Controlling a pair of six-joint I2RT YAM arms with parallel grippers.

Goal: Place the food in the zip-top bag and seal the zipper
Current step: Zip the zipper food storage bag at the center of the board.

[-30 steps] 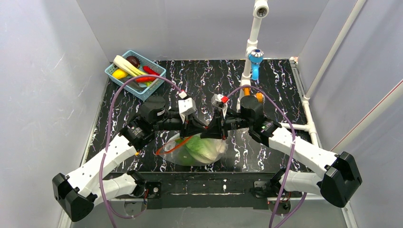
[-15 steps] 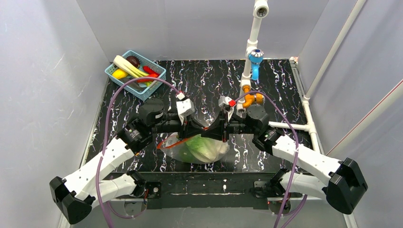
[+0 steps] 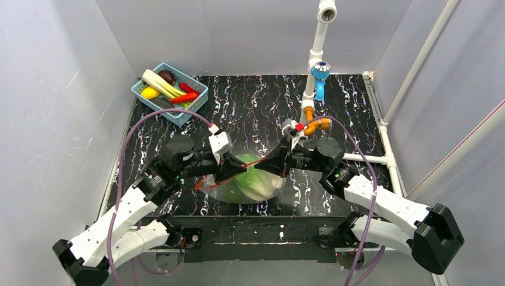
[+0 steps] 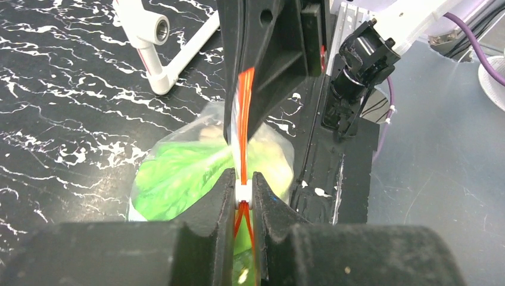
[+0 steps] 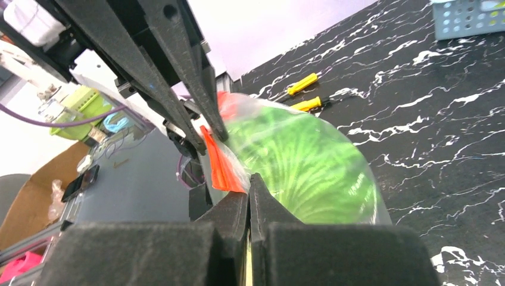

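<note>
The zip-top bag [image 3: 265, 189] lies near the table's front edge with the green lettuce [image 3: 249, 180] of the food inside; a pale piece [image 4: 273, 159] shows beside it. My left gripper [image 4: 243, 193] is shut on the white slider of the red zipper [image 4: 243, 128]. Past the slider the strip runs as one closed line to my right gripper [image 5: 249, 182], which is shut on the bag's mouth corner [image 5: 223, 164]. Behind the slider the strip splits in two. From above, the left gripper [image 3: 238, 173] and right gripper [image 3: 265, 165] face each other over the bag.
A blue basket [image 3: 196, 97] with a leek, a red chili and other toy foods stands at the back left. A white pipe frame [image 3: 314, 59] with an orange fitting [image 3: 315, 126] rises at the back right. Two small yellow-handled tools [image 5: 302, 84] lie on the black marbled table [image 3: 250, 101].
The two grippers have drawn apart along the zipper: the left one slid left with the slider, the right arm swung right, and the red strip is stretched between them.
</note>
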